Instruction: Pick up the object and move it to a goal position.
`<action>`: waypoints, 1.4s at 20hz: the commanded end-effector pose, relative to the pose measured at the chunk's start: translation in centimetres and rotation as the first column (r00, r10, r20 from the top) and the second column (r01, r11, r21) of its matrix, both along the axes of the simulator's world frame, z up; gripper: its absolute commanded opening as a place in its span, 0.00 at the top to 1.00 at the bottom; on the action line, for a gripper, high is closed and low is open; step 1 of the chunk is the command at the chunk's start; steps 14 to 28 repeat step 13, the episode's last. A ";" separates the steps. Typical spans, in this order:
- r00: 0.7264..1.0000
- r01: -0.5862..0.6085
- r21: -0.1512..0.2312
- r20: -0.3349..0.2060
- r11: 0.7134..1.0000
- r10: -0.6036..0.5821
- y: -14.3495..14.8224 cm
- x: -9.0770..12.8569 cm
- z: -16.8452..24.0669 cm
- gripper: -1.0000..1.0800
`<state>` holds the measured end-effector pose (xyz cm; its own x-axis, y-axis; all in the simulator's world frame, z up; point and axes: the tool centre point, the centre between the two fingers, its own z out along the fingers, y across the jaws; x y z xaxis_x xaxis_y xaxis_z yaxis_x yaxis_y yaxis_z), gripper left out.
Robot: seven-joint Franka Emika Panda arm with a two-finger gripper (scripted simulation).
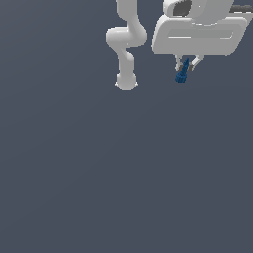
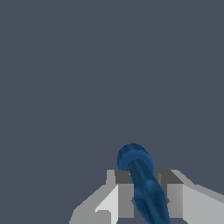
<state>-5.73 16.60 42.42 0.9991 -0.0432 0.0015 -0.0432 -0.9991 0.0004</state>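
The object point(image 1: 181, 74) is a small dark blue elongated piece, hanging below the white hand near the top of the exterior view, right of the arm's base. My gripper point(image 1: 186, 65) is shut on the object, its two short fingers pinching the upper part while the wider end points down. In the wrist view the object point(image 2: 141, 179) sticks out between the grey fingers point(image 2: 124, 194), its rounded end toward the floor. It appears lifted off the ground, though the height is hard to judge.
The arm's white base point(image 1: 126, 79) and lower links stand to the exterior view's left of the gripper. A plain dark grey floor point(image 1: 123, 173) fills everything else in both views.
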 end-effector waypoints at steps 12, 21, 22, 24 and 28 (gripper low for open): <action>1.000 0.001 0.000 -0.001 1.000 -0.001 1.8 -0.2 4.1 1.00; 1.000 0.001 0.000 -0.001 1.000 -0.001 1.8 -0.2 4.1 1.00; 1.000 0.001 0.000 -0.001 1.000 -0.001 1.8 -0.2 4.1 1.00; 1.000 0.001 0.000 -0.001 1.000 -0.001 1.8 -0.2 4.1 1.00; 1.000 0.001 0.000 -0.001 1.000 -0.001 1.8 -0.2 4.1 1.00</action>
